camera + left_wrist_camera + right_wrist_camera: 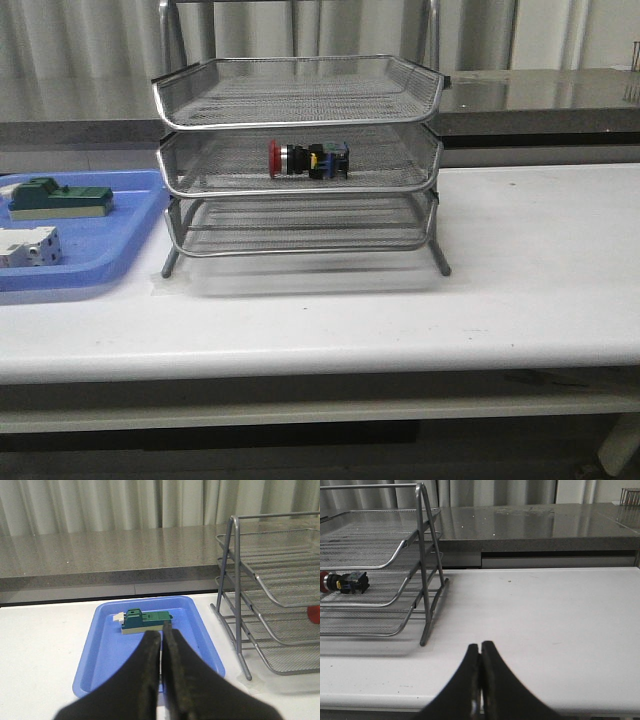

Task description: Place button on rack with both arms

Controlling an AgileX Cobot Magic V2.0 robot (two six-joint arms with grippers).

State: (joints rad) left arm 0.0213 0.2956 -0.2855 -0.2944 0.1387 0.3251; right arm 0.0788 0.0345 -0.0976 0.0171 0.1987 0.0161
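On the rack's (300, 185) middle tier lies the button (309, 160).

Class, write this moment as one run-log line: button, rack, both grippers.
button: lying in middle tier | rack: upright on table | left gripper: shut, empty | right gripper: shut, empty

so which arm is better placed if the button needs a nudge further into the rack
Right, probably. The button lies on the middle tier of the rack, its black rear end towards the right hand. The left hand sits shut over the blue tray.
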